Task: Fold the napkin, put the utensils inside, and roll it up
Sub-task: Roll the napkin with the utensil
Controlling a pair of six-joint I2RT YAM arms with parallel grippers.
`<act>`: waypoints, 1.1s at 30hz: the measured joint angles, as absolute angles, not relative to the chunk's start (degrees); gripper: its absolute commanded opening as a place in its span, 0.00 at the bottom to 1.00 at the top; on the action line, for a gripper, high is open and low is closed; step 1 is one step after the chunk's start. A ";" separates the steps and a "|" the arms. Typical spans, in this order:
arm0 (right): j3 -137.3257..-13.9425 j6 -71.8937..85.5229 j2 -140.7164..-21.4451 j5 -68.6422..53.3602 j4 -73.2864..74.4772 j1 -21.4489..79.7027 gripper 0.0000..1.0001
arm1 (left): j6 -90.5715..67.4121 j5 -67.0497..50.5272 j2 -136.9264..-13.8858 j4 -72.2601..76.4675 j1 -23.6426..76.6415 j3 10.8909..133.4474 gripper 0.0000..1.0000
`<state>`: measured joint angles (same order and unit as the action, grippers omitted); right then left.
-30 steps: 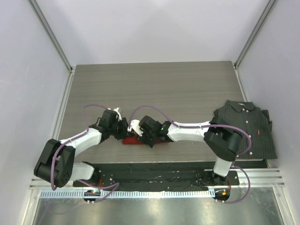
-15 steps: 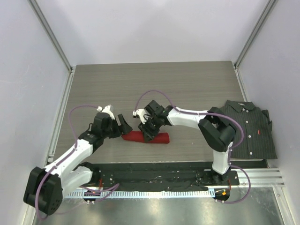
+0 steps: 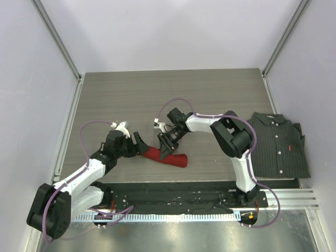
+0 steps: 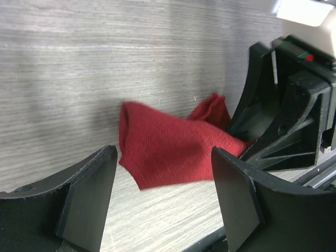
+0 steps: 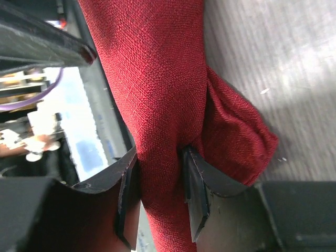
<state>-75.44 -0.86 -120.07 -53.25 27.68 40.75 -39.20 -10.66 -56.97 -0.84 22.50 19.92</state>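
The napkin [image 3: 167, 158] is a deep-red roll lying slantwise on the table near the front edge. My right gripper [image 3: 165, 145] is shut on it, its jaws pinching the roll across its width [image 5: 160, 131]. My left gripper [image 3: 139, 145] is open and empty just left of the roll's left end; that end [image 4: 168, 149] lies on the table between and beyond its jaws, apart from them. No utensils show in any view; they are hidden or out of view.
A dark pinstriped shirt [image 3: 276, 144] lies folded at the table's right edge. The black base rail [image 3: 173, 197] runs along the front. Grey walls stand on both sides and the back.
My left gripper has let go and drawn back left, now open. My right gripper has turned the roll so its right end points toward the front.
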 measured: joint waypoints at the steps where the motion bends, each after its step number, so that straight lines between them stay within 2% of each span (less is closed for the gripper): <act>1: -75.48 -0.73 -120.62 -54.63 27.77 40.60 0.40 | -38.94 -10.57 -57.12 -0.10 22.52 19.70 0.76; 7: -75.55 -0.47 -123.46 -61.10 28.49 39.66 0.40 | -38.22 -9.43 -57.58 4.32 22.87 18.09 0.70; 12: -75.55 -0.45 -124.42 -63.29 28.91 38.83 0.39 | -37.89 -9.72 -60.03 7.92 23.09 17.93 0.57; 16: -75.55 -0.45 -124.92 -64.25 29.10 38.37 0.39 | -38.48 -10.98 -62.85 11.35 23.64 16.88 0.41; 17: -75.55 -0.43 -125.05 -64.47 29.12 38.28 0.40 | -38.63 -11.29 -63.55 12.36 23.75 16.51 0.32; 19: -75.55 -0.25 -125.19 -64.60 29.21 38.13 0.41 | -38.87 -11.66 -64.90 13.61 23.94 16.21 0.22; 20: -75.55 -0.10 -125.19 -64.42 29.26 38.13 0.48 | -39.09 -11.79 -65.47 13.98 23.99 16.19 0.14; 22: -75.55 0.49 -125.05 -64.12 29.41 38.13 0.53 | -39.09 -11.99 -66.63 14.57 24.05 16.21 0.06; 23: -75.55 0.84 -124.73 -64.01 29.63 38.13 0.60 | -39.11 -11.99 -66.94 14.55 24.12 16.27 0.01; 29: -74.04 1.21 -116.99 -51.44 29.45 38.30 0.76 | -38.96 -11.35 -69.28 10.09 24.14 20.34 0.00; 30: -72.69 1.10 -114.50 -47.42 28.42 38.37 0.83 | -38.98 -11.16 -69.89 8.78 24.14 21.39 0.00; 33: -68.51 0.75 -107.37 -37.67 25.34 38.85 0.87 | -39.03 -11.03 -72.29 4.49 24.14 24.93 0.00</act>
<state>-68.51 0.75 -107.37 -37.67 25.34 38.85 -39.03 -11.03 -72.29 4.49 24.14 24.93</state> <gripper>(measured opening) 0.830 0.059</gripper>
